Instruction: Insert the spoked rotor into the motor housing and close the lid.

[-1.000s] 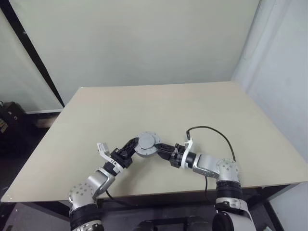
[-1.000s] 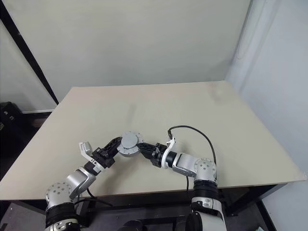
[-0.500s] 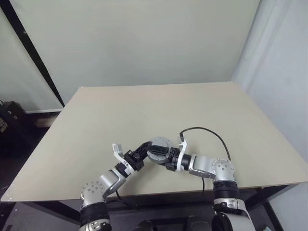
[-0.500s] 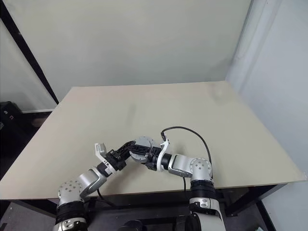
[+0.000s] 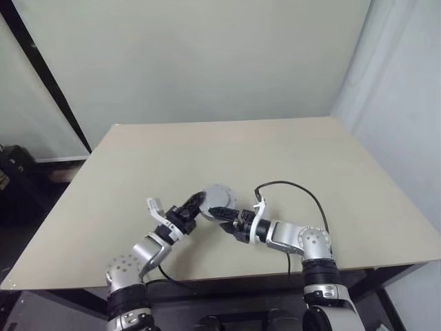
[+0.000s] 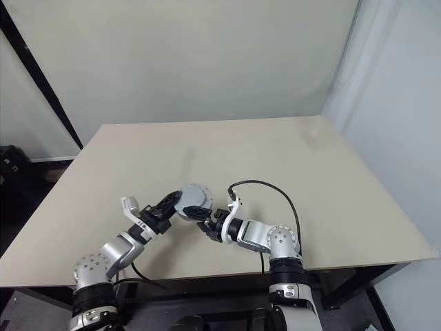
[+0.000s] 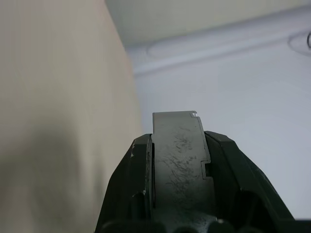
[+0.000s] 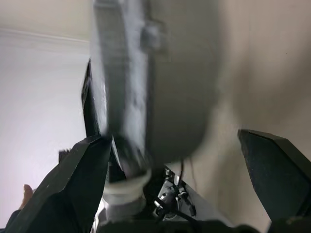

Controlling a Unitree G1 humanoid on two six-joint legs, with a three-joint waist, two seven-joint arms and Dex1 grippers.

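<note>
My left gripper [image 5: 195, 206] alone clamps the closed motor housing [image 5: 219, 198] edge-on above the near table [image 5: 310, 158], right gripper [image 5: 219, 214] spread wide just beside it; thin rim grip, any bump could drop it.

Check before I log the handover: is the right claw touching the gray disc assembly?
Apart. The right wrist view shows the right claw spread wide, with gaps either side of the gray disc assembly.

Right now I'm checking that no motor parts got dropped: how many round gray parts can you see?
1: a round gray part, held above the table in the left gripper, facing the open right gripper. Other parts may be hidden inside it or behind the grippers.
</note>
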